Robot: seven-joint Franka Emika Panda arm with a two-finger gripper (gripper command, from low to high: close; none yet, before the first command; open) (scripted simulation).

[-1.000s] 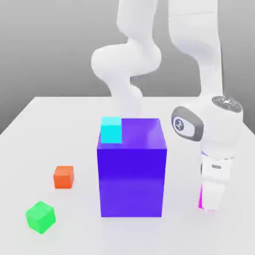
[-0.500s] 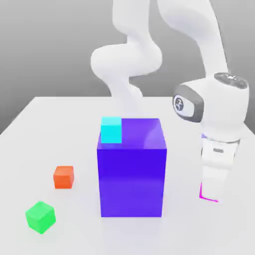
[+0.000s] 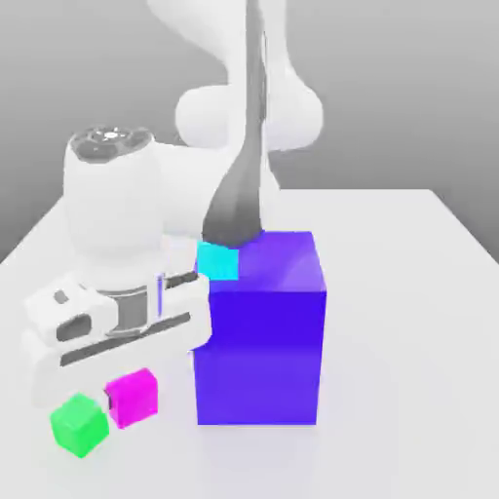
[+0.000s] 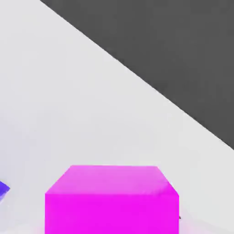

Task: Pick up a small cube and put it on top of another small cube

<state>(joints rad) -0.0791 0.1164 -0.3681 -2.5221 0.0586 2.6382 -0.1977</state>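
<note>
Low over the near-left part of the white bench (image 3: 409, 292), on the exterior view's left, hangs the claw (image 3: 115, 378) on its bulky white wrist. State of the claw: cannot tell, spread or pressed together. Just under it, the small pink cube (image 3: 133, 397), its upper edge tucked beneath the white hand body. Whether gripped or merely resting on the bench: cannot tell. In the hand view, the same pink cube (image 4: 112, 199) close up, with bare bench (image 4: 68, 100) stretching beyond it and a sliver of purple at one edge.

Just beside the pink cube, toward the exterior view's left and slightly nearer, the green cube (image 3: 78, 424), sitting on the bench; the two look almost touching. Immediately to the exterior view's right of the pink cube, the big purple block (image 3: 258, 336), upright on the bench. On top of that block, at its near-left corner, a small cyan cube (image 3: 218, 261), partly crossed by a dark link of the arm. Behind, the white arm (image 3: 249, 107) rising out of view.
</note>
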